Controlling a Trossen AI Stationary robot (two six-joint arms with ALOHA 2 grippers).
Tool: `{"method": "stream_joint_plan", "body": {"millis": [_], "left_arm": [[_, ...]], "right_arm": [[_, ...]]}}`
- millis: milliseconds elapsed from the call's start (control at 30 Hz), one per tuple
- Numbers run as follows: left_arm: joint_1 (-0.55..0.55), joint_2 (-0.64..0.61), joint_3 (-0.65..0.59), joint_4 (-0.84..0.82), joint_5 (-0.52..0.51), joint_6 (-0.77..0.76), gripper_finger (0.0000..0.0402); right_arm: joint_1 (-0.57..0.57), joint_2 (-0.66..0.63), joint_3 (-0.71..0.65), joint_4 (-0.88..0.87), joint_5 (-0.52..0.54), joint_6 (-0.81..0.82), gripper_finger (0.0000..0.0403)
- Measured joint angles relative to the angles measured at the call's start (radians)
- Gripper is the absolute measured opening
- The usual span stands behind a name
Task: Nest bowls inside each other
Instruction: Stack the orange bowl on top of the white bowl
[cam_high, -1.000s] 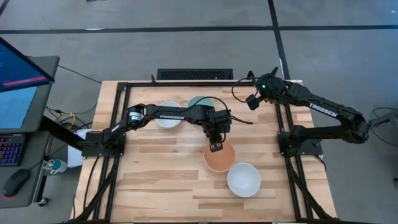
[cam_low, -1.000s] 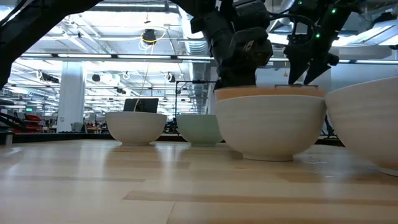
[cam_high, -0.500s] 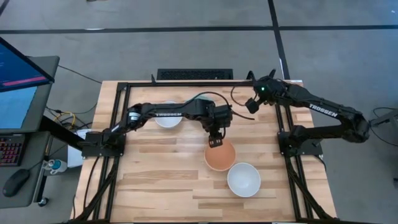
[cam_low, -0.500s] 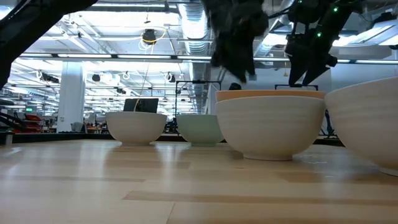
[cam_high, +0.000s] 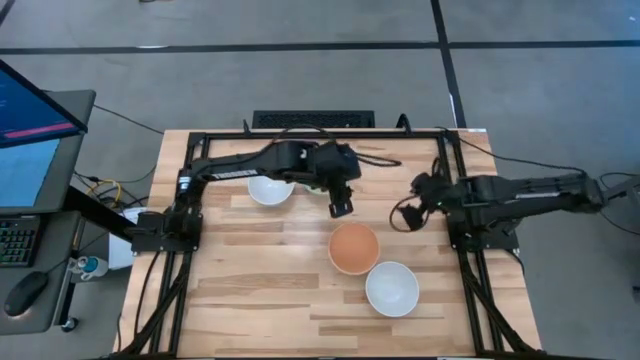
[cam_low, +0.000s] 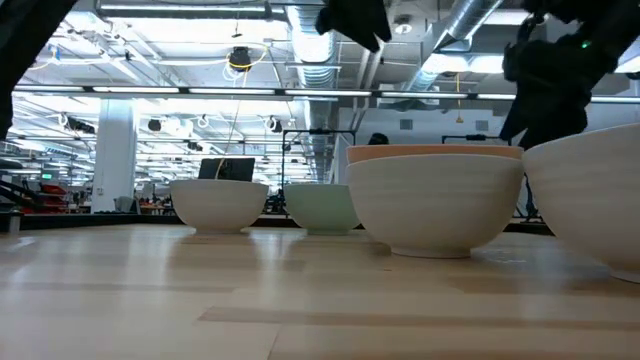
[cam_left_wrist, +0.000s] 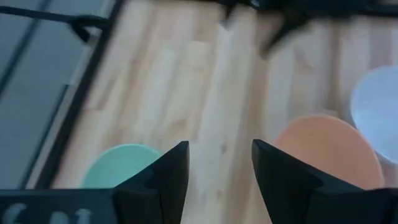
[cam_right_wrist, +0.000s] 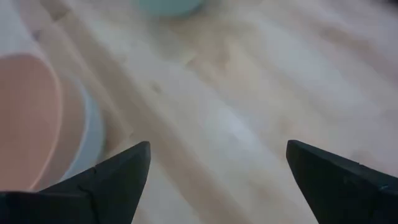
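Observation:
An orange bowl (cam_high: 353, 248) sits nested in a white bowl (cam_low: 435, 205) at the table's middle, its rim (cam_low: 435, 151) showing just above the white one. Another white bowl (cam_high: 391, 288) stands nearer, and a third (cam_high: 268, 190) stands at the far left. Beside that one is the mint green bowl (cam_low: 322, 208), mostly under my left arm in the high view. My left gripper (cam_high: 340, 208) hangs open above the table, just beyond the orange bowl, with nothing between its fingers (cam_left_wrist: 219, 149). My right gripper (cam_high: 408, 217) is open to the right of the orange bowl, also holding nothing (cam_right_wrist: 217, 149).
A black frame (cam_high: 300, 133) runs along the table's far, left and right edges. Bare wood lies along the near side (cam_high: 260, 300) and between the two grippers (cam_high: 380, 205). A monitor and keyboard stand off the table to the left.
My left gripper has let go of the orange bowl's far rim, risen and drawn back toward the far edge; the orange bowl stays nested in the white one. My right arm has swung from the far right corner toward the near edge and come down beside the stack.

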Motion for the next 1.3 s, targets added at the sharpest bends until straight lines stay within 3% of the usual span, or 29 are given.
{"method": "stream_joint_plan", "body": {"millis": [200, 367, 600, 733, 1000, 1300], "left_arm": [[0.0, -0.027, -0.003, -0.063, -0.077, -0.031, 0.0164], [-0.015, -0.03, -0.003, -0.084, -0.118, -0.052, 0.0164], [-0.02, -0.03, -0.003, -0.093, -0.144, -0.056, 0.0164], [-0.019, -0.03, -0.003, -0.097, -0.157, -0.057, 0.0164], [-0.019, -0.03, -0.008, -0.107, -0.157, -0.056, 0.0164], [-0.039, -0.029, -0.159, -0.07, -0.122, -0.09, 0.0164]], "right_arm": [[0.121, 0.162, -0.027, 0.037, -0.017, 0.123, 0.0375], [0.148, 0.254, -0.025, 0.083, -0.026, 0.196, 0.0333], [0.154, 0.277, -0.026, 0.195, -0.078, 0.211, 0.0278], [0.156, 0.24, -0.024, 0.285, -0.151, 0.181, 0.0277], [0.155, 0.216, -0.025, 0.26, -0.15, 0.165, 0.0281], [0.166, 0.274, -0.025, 0.25, -0.15, 0.166, 0.0266]]}}
